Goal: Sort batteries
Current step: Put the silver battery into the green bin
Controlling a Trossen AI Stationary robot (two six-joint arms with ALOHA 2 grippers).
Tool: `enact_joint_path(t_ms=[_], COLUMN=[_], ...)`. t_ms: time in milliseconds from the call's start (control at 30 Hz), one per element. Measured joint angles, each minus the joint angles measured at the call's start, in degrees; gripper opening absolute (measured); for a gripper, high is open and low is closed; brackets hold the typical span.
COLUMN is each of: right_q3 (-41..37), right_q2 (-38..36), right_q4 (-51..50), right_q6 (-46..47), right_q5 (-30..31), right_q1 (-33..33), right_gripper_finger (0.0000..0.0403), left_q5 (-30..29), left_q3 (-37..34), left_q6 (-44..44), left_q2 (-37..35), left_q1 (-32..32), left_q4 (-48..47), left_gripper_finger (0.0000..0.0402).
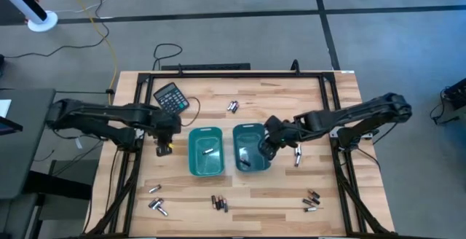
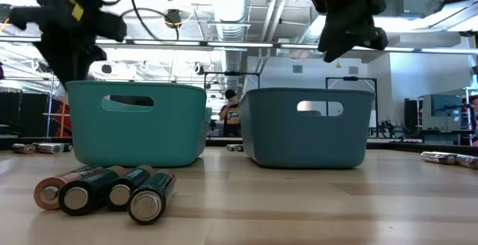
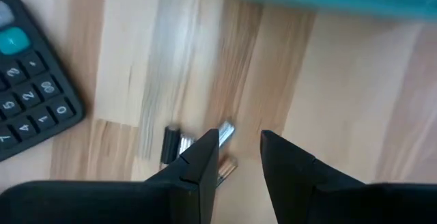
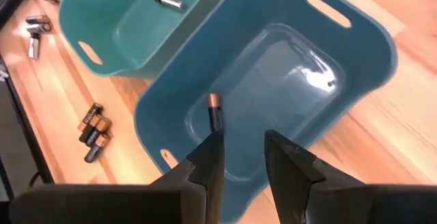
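From overhead I have the right gripper (image 1: 266, 146) hanging over the right bin (image 1: 251, 149) at centre frame, its jaws released with a clear gap and nothing between them; my right wrist camera looks down into that bin (image 4: 321, 60) and shows one dark battery with a copper end (image 4: 215, 113) lying on its floor; the left bin (image 1: 205, 151), just beside it, holds a single silvery battery (image 1: 207, 151).

The left gripper (image 1: 163, 146) sits left of the left bin, low over the table (image 1: 291, 195); in its wrist view the fingers (image 3: 198, 162) stand apart, gripping nothing, with a few silvery batteries (image 3: 198, 142) on the wood right at the tips; the calculator (image 1: 172, 98) lies above it, toward the upper left of the table.

Loose batteries remain scattered: a pair near the top centre (image 1: 232, 106), a group at lower left (image 1: 156, 205), dark ones at bottom centre (image 1: 219, 203), more at lower right (image 1: 312, 199).
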Motion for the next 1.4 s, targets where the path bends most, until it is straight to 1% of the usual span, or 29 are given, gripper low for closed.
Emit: enact_joint_path(t_ms=[367, 700, 1000, 1400], right_q3=[-0.04, -0.04, -0.04, -0.04], right_q2=[0.67, 0.67, 0.67, 0.67], right_q4=[2.38, 2.37, 2.35, 2.32], right_q6=[-0.66, -0.65, -0.90, -1.07], right_q5=[0.00, -0.02, -0.02, -0.02], right_q1=[0.13, 0.14, 0.18, 0.18], right_gripper_finger=[0.0121, 0.0121, 0.0121, 0.0121], left_q5=[0.66, 2.80, 4.75, 4.73], left_q3=[0.00, 0.00, -0.04, -0.04], left_q6=[12.15, 17.56, 18.73, 20.58], left_q2=[13.48, 21.27, 23.25, 23.25], left_q1=[0.00, 0.31, 3.49, 3.41], left_q4=[-1.22, 0.25, 1.34, 0.75], left_gripper_finger=[0.0102, 0.0102, 0.0102, 0.0102])
